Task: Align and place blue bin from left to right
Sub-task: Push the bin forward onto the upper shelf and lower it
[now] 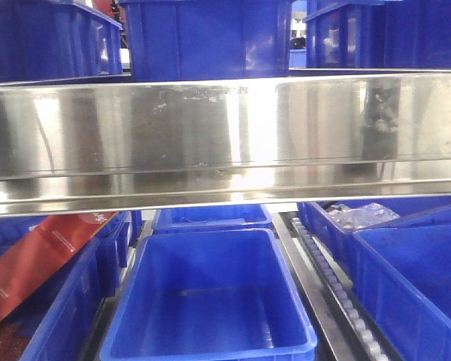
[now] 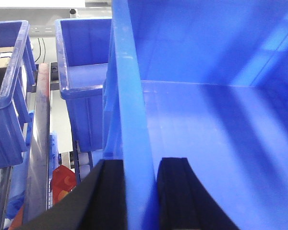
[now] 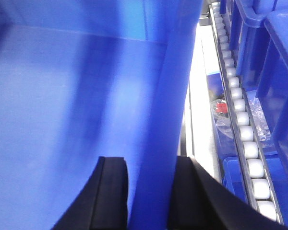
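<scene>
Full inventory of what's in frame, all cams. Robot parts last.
blue bin: 1, blue, empty, centre lane under the shelf
other blue bins: several, blue, top of the shelf, both sides, behind
steel shelf: 1, silver, across front view
red package: 1, red, lower left
roller track: 1, white rollers, right of bin
clear plastic bag: 1, in right bin
left claw: black, astride bin's left wall
right claw: black, astride bin's right wall
</scene>
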You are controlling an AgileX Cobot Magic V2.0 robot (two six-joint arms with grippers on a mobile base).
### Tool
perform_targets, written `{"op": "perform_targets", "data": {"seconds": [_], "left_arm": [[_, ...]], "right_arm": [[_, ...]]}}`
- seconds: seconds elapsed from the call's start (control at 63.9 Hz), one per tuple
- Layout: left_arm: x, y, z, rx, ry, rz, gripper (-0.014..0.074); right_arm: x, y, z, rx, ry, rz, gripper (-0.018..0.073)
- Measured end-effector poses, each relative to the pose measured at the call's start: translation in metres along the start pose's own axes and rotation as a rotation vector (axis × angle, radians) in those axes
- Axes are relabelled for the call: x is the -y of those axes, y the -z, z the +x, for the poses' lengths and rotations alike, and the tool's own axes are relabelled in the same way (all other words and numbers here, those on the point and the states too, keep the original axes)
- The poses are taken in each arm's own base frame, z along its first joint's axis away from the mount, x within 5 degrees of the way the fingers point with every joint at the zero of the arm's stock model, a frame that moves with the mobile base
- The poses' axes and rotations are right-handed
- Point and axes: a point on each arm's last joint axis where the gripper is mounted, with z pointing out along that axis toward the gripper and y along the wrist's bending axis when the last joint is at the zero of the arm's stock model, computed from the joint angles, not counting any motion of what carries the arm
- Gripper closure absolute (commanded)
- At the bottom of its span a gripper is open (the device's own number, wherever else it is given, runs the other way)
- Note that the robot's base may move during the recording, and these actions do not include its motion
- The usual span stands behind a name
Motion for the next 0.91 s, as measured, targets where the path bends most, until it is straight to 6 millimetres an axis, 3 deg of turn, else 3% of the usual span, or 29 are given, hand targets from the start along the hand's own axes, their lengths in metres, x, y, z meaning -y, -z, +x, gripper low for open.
{"op": "perform_targets", "data": {"seconds": [0.422,0.61,0.751,0.908], "left_arm": [[0.000,0.000,0.000,0.000,-0.001,0.001,0.0707],[0.000,0.000,0.009,-0.099,0.015,-0.002,0.0707],[-0.002,-0.008,0.024,-0.228,0.020,-0.024,0.0707],[-0.004,-0.033,0.045,-0.350,0.014,-0.057,0.0707]], "right_arm": [[0.000,0.000,0.001,-0.006,-0.001,-0.001,0.0713],[0.000,-0.003,0.003,-0.025,0.002,0.000,0.0713],[0.001,-0.019,0.007,-0.059,0.009,-0.002,0.0713],[0.006,-0.058,0.019,-0.128,0.029,0.005,0.0713]]}}
